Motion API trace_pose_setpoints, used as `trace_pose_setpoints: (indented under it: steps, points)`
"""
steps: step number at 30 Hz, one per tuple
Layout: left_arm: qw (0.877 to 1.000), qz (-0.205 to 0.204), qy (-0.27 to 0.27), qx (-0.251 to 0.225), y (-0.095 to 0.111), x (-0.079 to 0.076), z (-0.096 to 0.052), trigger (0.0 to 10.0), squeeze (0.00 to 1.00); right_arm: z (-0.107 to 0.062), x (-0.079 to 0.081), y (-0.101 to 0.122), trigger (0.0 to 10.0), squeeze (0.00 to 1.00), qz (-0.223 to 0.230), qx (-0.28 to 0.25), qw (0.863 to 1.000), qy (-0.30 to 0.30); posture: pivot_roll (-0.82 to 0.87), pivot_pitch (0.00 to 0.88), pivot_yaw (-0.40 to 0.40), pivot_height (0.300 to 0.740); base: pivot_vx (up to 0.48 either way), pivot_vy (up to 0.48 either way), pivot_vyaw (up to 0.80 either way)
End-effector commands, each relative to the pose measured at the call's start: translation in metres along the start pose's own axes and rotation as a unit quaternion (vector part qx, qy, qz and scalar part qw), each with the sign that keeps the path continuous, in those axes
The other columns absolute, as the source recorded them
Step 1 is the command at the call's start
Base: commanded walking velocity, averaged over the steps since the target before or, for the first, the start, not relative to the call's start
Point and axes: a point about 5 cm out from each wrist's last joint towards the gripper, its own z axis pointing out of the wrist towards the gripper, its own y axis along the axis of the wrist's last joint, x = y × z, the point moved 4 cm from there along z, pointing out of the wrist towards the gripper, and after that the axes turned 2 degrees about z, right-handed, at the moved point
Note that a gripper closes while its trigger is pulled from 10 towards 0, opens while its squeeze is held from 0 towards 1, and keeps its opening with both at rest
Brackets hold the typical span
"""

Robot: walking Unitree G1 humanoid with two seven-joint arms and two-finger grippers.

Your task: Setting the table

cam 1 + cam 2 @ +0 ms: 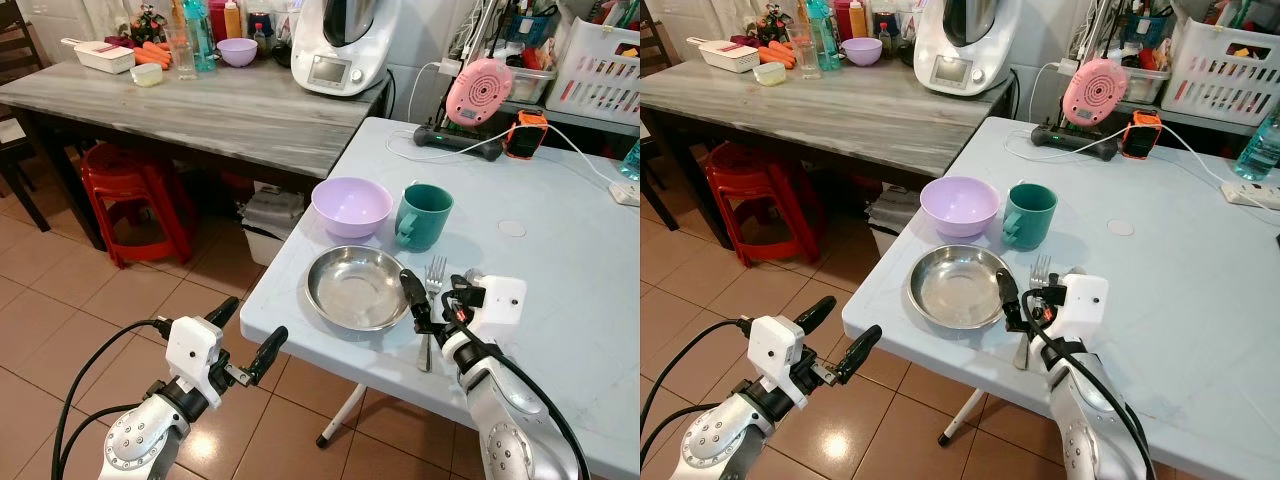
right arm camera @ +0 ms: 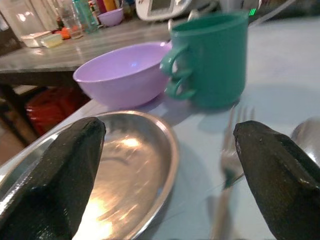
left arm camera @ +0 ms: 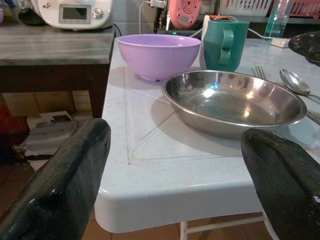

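Observation:
On the pale blue table (image 1: 560, 290) lie a steel plate (image 1: 357, 288), a purple bowl (image 1: 351, 206) and a green mug (image 1: 424, 215) behind it. A fork (image 1: 433, 285) and a spoon (image 2: 305, 132) rest just right of the plate. My right gripper (image 1: 438, 300) hovers low over the fork, open, one finger by the plate's rim; in the right wrist view the fork (image 2: 230, 160) lies between its fingers (image 2: 55, 170). My left gripper (image 1: 245, 335) is open over the floor, off the table's near left corner, facing the plate (image 3: 235, 100).
A grey wooden table (image 1: 220, 110) stands at the back left with a kitchen machine (image 1: 340, 45). Red stools (image 1: 135, 195) and a bin (image 1: 270, 220) sit beneath it. A pink device (image 1: 477, 90), cables and a white basket (image 1: 600, 60) crowd the far table edge.

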Motion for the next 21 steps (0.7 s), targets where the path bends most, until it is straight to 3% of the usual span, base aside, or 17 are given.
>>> trace_pose_setpoints:
  steps: [1, 4, 5, 8, 11, 15, 21]
  points:
    - [1.000, 0.004, 0.000, -0.001, 0.000, 0.001, 0.002, 10.0, 0.00, 0.001, 0.002, -0.002, 10.0, 0.00, 0.027, 0.005, 1.000, 0.005, 0.06, 0.004, -0.015, 0.740, 0.000, 0.000, 0.00]
    - [1.000, 0.005, 0.001, -0.001, 0.000, 0.001, 0.002, 10.0, 0.00, 0.005, 0.005, -0.008, 10.0, 0.00, 0.026, 0.018, 0.999, 0.002, 0.06, 0.004, -0.015, 0.740, 0.000, 0.000, 0.00]
    - [1.000, 0.005, 0.001, -0.002, 0.000, 0.001, 0.003, 10.0, 0.00, 0.008, 0.006, -0.012, 10.0, 0.00, -0.006, 0.028, 1.000, -0.007, 0.06, 0.004, -0.015, 0.740, 0.000, 0.000, 0.00]
    - [1.000, 0.006, 0.001, -0.002, 0.001, 0.001, 0.003, 10.0, 0.00, 0.013, 0.005, -0.014, 10.0, 0.00, -0.029, 0.029, 0.999, -0.022, 0.06, 0.004, -0.015, 0.740, 0.000, 0.000, 0.00]
    - [1.000, 0.006, 0.004, -0.004, 0.002, 0.001, 0.004, 10.0, 0.00, 0.018, 0.009, -0.015, 10.0, 0.00, 0.001, 0.036, 0.999, -0.017, 0.07, 0.004, -0.023, 0.740, 0.000, 0.000, 0.00]
    - [1.000, 0.005, 0.006, -0.006, 0.003, 0.000, 0.004, 10.0, 0.00, 0.020, 0.009, -0.018, 10.0, 0.00, -0.008, 0.045, 0.999, -0.011, 0.07, 0.004, -0.023, 0.740, 0.000, 0.000, 0.00]
    - [1.000, 0.005, 0.002, -0.009, 0.005, -0.001, 0.005, 10.0, 0.00, 0.022, 0.011, -0.030, 10.0, 0.00, 0.030, 0.080, 0.996, 0.003, 0.07, 0.003, -0.025, 0.740, 0.000, 0.000, 0.00]
